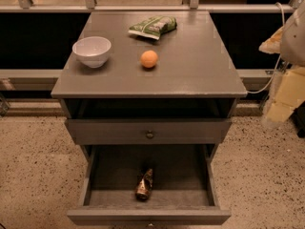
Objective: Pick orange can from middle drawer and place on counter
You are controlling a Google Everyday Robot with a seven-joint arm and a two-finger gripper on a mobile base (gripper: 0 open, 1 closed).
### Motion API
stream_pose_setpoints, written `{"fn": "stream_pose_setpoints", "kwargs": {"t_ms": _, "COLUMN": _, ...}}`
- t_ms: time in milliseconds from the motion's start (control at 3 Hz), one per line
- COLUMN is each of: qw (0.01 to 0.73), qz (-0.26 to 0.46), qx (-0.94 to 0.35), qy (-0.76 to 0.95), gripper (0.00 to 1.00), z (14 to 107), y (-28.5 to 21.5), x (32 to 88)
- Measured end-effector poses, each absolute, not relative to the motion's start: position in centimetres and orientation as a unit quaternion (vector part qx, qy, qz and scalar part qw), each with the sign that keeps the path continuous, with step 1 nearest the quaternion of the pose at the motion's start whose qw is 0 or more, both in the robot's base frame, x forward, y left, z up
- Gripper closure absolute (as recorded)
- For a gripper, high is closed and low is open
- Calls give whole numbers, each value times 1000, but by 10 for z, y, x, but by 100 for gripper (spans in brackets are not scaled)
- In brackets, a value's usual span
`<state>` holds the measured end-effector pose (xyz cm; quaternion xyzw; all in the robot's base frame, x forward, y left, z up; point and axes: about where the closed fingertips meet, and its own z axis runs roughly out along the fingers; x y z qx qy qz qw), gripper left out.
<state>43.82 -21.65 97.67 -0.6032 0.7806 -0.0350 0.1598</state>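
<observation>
Orange can (144,184) is seen lying near the front of the open middle drawer (114,171), not yet grasped. The gripper (285,92) is held well apart at the right edge; it is open. Lifting and placing on the counter (190,66) are judged left.

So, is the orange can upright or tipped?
Tipped: the orange can lies flat on the middle drawer floor; gripper at right edge.

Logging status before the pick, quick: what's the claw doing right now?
Claw: open; it is at the right edge beside the counter, far from the orange can lying in the middle drawer.
</observation>
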Motion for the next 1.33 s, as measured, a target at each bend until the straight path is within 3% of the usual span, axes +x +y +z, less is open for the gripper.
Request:
{"fn": "stream_pose_setpoints", "kwargs": {"t_ms": 333, "qw": 160, "qz": -35, "qx": -603, "qy": 781, "gripper": 0, "z": 977, "y": -217, "x": 438}}
{"fn": "stream_pose_setpoints", "kwargs": {"t_ms": 667, "qw": 183, "qz": -2, "qx": -607, "qy": 774, "gripper": 0, "z": 957, "y": -203, "x": 436}}
{"fn": "stream_pose_setpoints", "kwargs": {"t_ms": 1000, "qw": 247, "qz": 74, "qx": -615, "qy": 745, "gripper": 0, "z": 900, "y": -164, "x": 411}}
{"fn": "stream_pose_setpoints", "kwargs": {"t_ms": 1333, "qw": 256, "qz": 89, "qx": -606, "qy": 748, "gripper": 0, "z": 893, "y": -157, "x": 408}}
